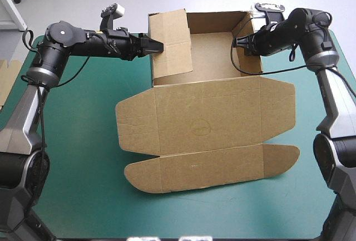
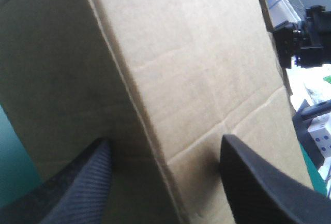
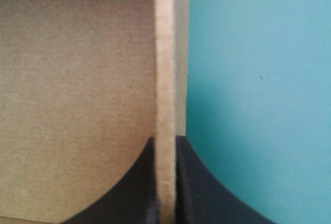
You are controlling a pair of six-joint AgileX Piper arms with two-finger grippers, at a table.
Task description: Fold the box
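The brown box (image 1: 207, 113) lies mid-table, its far half raised into an open tray and its lid flat toward the front edge. My left gripper (image 1: 158, 47) comes in from the left and is open, its black fingertips (image 2: 98, 154) on either side of the folded edge of the tall left wall (image 2: 196, 79). That wall leans and stands higher than the others. My right gripper (image 1: 238, 43) is at the tray's right wall (image 1: 248, 49), shut on the box, with the board's pale edge (image 3: 165, 79) upright between its fingers. The tray's inside (image 3: 77, 94) shows beside that edge.
More brown board (image 1: 4, 82) lies at the table's left edge. The teal-green cover (image 1: 78, 157) shows left of and in front of the flat lid, and also outside the right wall (image 3: 258, 79). The lid's rounded front flap (image 1: 211, 168) reaches toward the front edge.
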